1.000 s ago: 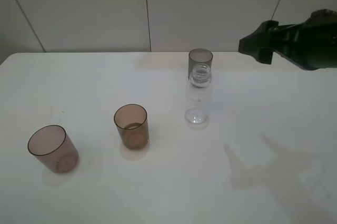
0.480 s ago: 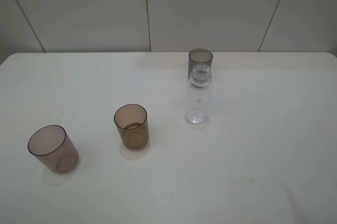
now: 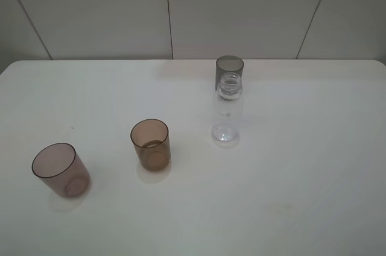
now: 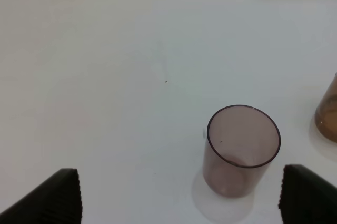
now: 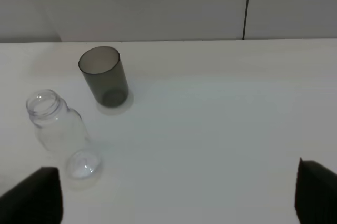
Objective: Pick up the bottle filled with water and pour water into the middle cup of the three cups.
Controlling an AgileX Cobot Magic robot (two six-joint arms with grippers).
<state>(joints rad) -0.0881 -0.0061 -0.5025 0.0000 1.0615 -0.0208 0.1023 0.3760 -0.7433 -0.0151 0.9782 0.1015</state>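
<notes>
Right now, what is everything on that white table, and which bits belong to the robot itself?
bottle: one, clear and colourless, no cap, standing upright right of the table's middle, just in front of the grey cup.
amber-brown cup: one, translucent, upright, middle of the three, a little liquid at its bottom.
pinkish-mauve cup: one, translucent, upright, near the front left.
dark-grey cup: one, smoky, upright, towards the back behind the bottle.
table: one, white, with a pale panelled wall behind.
left gripper: black fingertips wide apart, holding nothing, the mauve cup between and beyond them.
right gripper: black fingertips wide apart, holding nothing, pulled back from the bottle.
</notes>
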